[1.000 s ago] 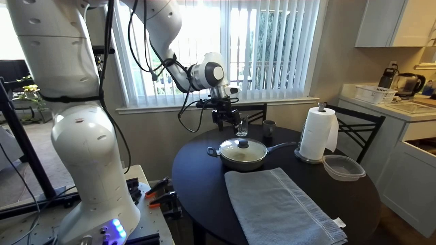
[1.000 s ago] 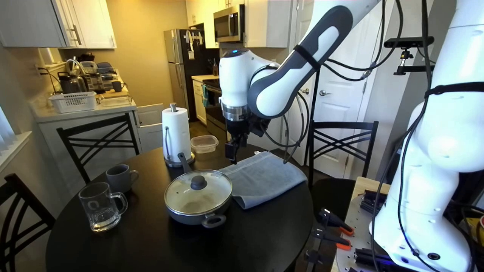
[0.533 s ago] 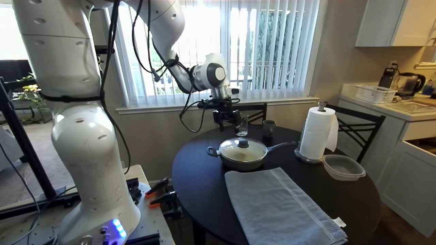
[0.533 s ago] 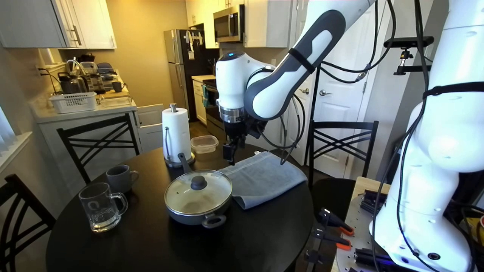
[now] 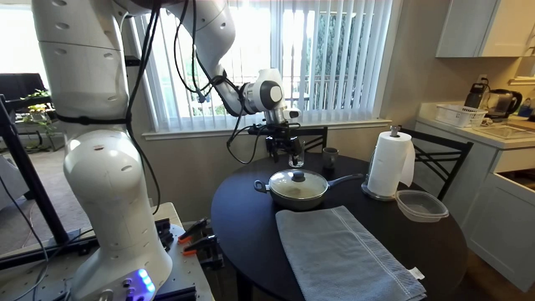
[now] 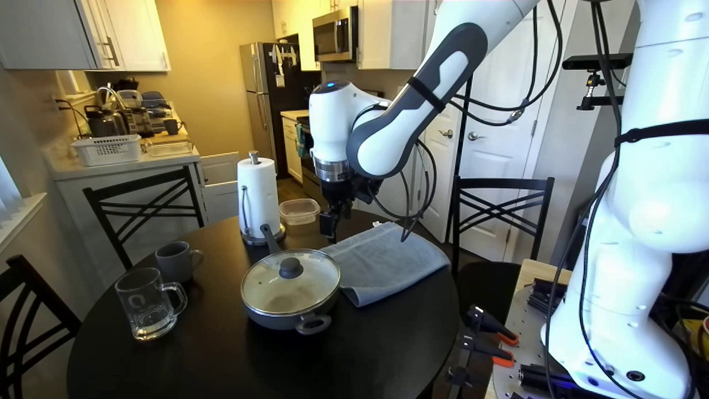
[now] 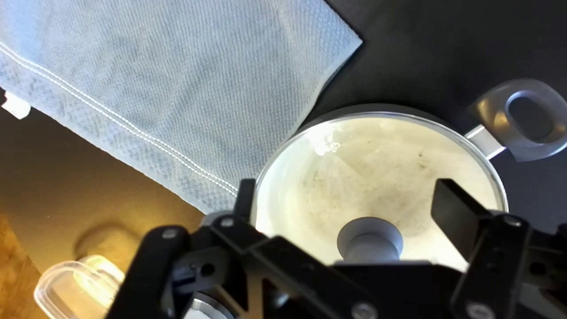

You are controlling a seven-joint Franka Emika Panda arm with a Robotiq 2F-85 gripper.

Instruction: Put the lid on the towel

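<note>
The lid (image 5: pixel 282 184) is clear glass with a metal rim and a dark knob. It sits on the pot (image 5: pixel 294 204) in both exterior views (image 6: pixel 274 288) and fills much of the wrist view (image 7: pixel 367 164). The grey-blue towel (image 5: pixel 347 255) lies flat on the dark round table beside the pot; it also shows in the wrist view (image 7: pixel 177 88). My gripper (image 5: pixel 286 159) is open and empty above the lid, apart from it. In the wrist view the knob (image 7: pixel 372 239) appears between the spread fingers (image 7: pixel 345 195), its lower part hidden by the gripper body.
A glass mug (image 6: pixel 147 310) and a grey mug (image 6: pixel 176 263) stand on one side of the pot. A paper towel roll (image 6: pixel 260 199) and a clear plastic container (image 6: pixel 299 213) stand near the pot's long handle (image 6: pixel 270 238). A side handle (image 7: pixel 531 119) sticks out opposite.
The arm and gripper have moved: rightward and slightly down in an exterior view, leftward in the opposite one. The lid, pot and towel have not moved.
</note>
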